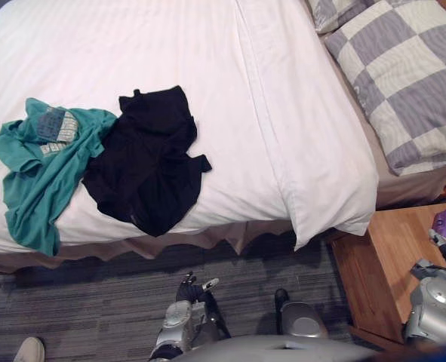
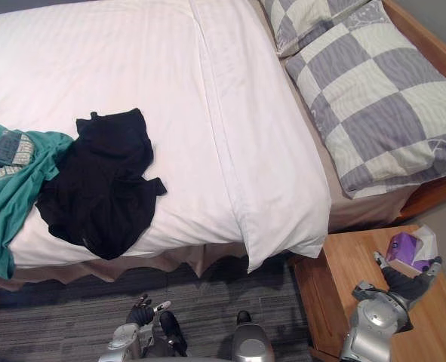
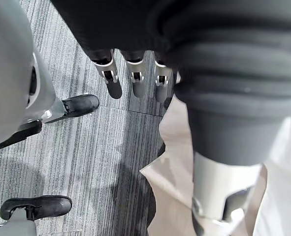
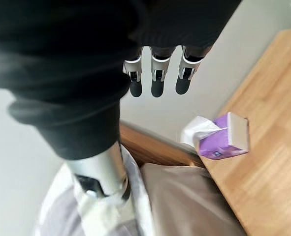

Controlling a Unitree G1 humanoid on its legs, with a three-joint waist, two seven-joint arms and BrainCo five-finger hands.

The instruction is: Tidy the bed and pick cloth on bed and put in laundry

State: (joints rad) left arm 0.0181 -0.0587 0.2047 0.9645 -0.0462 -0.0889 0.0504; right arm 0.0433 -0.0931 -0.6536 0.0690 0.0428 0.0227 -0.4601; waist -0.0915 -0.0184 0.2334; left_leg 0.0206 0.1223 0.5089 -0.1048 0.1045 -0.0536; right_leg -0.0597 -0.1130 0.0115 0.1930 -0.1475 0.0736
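A black garment (image 1: pixel 147 162) lies crumpled on the white duvet (image 1: pixel 207 68), close to the bed's near edge. A teal garment (image 1: pixel 41 170) with a grey patch lies beside it on the left, and the two overlap slightly. My left hand (image 1: pixel 192 290) hangs low over the carpet in front of the bed, below the black garment. Its fingers (image 3: pixel 135 78) are straight and hold nothing. My right hand (image 2: pixel 407 283) is out over the wooden nightstand (image 2: pixel 343 271), next to a purple tissue box (image 2: pixel 404 249). Its fingers (image 4: pixel 155 73) are also straight and empty.
Two grey-and-cream checked pillows (image 1: pixel 411 83) lie at the head of the bed on the right. The duvet's corner (image 1: pixel 321 219) hangs over a beige bed skirt (image 3: pixel 175 172). Grey striped carpet (image 1: pixel 94 302) runs along the bed. A person's light shoe (image 1: pixel 30 349) stands at the lower left.
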